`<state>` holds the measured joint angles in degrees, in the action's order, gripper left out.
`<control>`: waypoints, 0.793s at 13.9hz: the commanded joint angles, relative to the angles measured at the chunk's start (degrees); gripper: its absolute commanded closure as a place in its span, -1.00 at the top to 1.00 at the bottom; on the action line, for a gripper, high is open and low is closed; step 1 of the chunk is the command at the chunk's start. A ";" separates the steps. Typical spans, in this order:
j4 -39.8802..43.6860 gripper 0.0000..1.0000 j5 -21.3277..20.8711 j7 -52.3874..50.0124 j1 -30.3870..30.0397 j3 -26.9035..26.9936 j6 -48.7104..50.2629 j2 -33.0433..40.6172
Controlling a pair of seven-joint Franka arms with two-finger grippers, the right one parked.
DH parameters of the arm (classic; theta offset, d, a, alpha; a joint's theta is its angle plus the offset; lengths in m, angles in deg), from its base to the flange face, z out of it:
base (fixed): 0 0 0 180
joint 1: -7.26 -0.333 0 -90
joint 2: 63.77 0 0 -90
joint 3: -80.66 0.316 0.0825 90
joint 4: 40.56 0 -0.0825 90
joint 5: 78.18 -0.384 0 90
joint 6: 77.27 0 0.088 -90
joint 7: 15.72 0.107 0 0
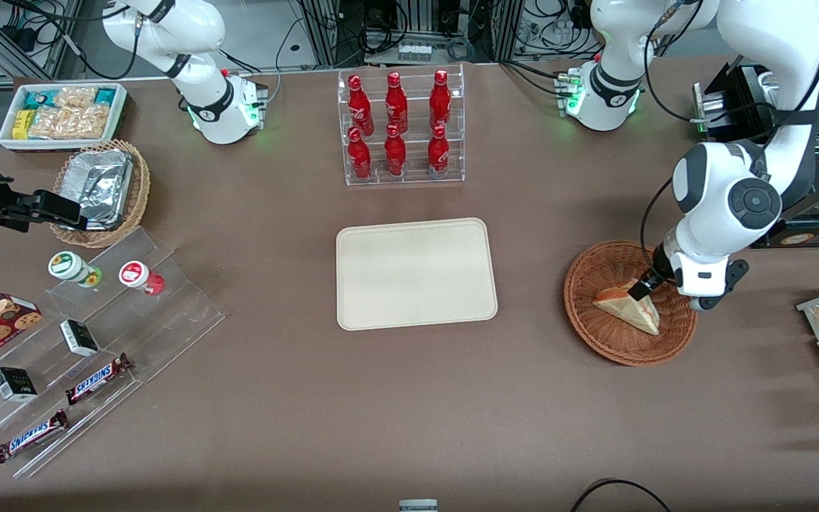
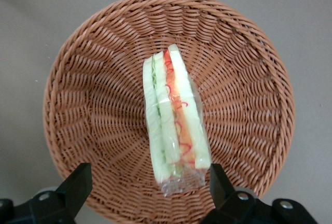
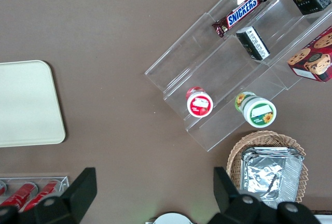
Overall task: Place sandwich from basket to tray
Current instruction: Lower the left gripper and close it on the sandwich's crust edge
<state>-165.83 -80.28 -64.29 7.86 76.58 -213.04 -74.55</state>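
The sandwich point(image 1: 628, 308) point(image 2: 175, 115), a plastic-wrapped wedge of pale bread with red-orange and green filling, lies in the reddish-brown wicker basket point(image 1: 598, 334) point(image 2: 93, 79) toward the working arm's end of the table. My left gripper point(image 1: 648, 284) point(image 2: 148, 182) hangs just above the basket with its jaws open wide. The wrapped end of the sandwich lies between the two black fingers point(image 2: 78, 182), close to one and apart from the other. The cream-beige tray point(image 1: 416, 273) lies flat at the table's middle and holds nothing.
A clear rack of red bottles point(image 1: 399, 128) stands farther from the front camera than the tray. A clear stepped shelf point(image 1: 97, 334) with snack bars, boxes and cups, a tan basket with foil container point(image 1: 100, 188) and a white snack bin point(image 1: 61, 114) lie toward the parked arm's end.
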 commanded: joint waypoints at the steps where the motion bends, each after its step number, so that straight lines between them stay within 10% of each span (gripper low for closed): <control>1: -1.38 1.00 0.16 -2.58 -0.16 -0.14 -4.23 -1.70; 8: -2.44 0.94 0.25 -6.52 0.01 -0.14 -10.56 -5.74; 10: -2.00 0.47 0.25 -9.07 0.36 -0.14 -11.18 -6.54; 11: -1.39 -0.32 0.25 -9.52 0.36 -0.23 -11.10 -6.80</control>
<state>-167.91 -80.21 -71.45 7.93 76.52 -223.17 -80.84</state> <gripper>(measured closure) 0.110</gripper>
